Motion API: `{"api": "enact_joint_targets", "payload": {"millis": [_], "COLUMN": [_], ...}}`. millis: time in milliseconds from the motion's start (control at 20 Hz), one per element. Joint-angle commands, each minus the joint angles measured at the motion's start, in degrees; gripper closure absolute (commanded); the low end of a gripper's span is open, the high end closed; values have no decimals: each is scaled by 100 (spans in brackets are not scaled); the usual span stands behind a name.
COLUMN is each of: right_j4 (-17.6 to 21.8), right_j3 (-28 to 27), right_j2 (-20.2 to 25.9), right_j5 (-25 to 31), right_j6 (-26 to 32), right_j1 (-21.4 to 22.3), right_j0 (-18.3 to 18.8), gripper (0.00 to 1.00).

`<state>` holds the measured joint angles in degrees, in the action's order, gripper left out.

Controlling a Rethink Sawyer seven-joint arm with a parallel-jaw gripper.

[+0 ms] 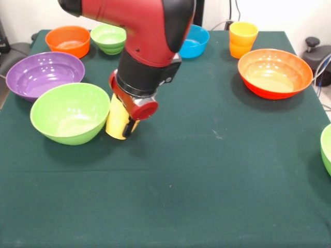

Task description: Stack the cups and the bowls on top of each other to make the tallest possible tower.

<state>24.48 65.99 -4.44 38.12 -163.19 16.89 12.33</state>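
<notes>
My gripper (127, 127) hangs under the red and black arm, mostly hidden by the wrist. It is shut on the yellow cup (117, 119), which is tilted just right of a large light green bowl (70, 112). One dark finger (128, 127) shows against the cup's right side. A large purple bowl (44, 74) lies behind the green one. Small orange (68, 40), light green (108, 38) and blue (196, 42) bowls stand at the back. An orange-yellow cup (242, 39) and a large orange-red bowl (274, 73) are at the right. The light green cup is out of view.
Another large light green bowl (327, 150) is cut off by the right edge. The table is covered with a dark green cloth (196, 175). Cables and dark objects lie beyond the table's far corners.
</notes>
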Motion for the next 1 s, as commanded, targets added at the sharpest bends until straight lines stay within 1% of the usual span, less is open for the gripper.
{"api": "enact_joint_targets", "payload": {"millis": [50,150,350,500,750,900,1000], "right_j4": [-346,-438,-629,-740,-953,-1231,-1525], "right_j3": [658,770,971,1002,1043,1189,1344], "right_j2": [76,83,-82,-159,-137,19,91], "right_j5": [-237,-259,-479,-542,-561,-563,-575], "right_j6": [-424,-369,-672,-685,-596,-602,-789], "right_j1": [26,79,84,64,56,91,126], "right_j0": [255,291,124,56,71,159,183], "gripper": [0,0,0,0,0,0,0]}}
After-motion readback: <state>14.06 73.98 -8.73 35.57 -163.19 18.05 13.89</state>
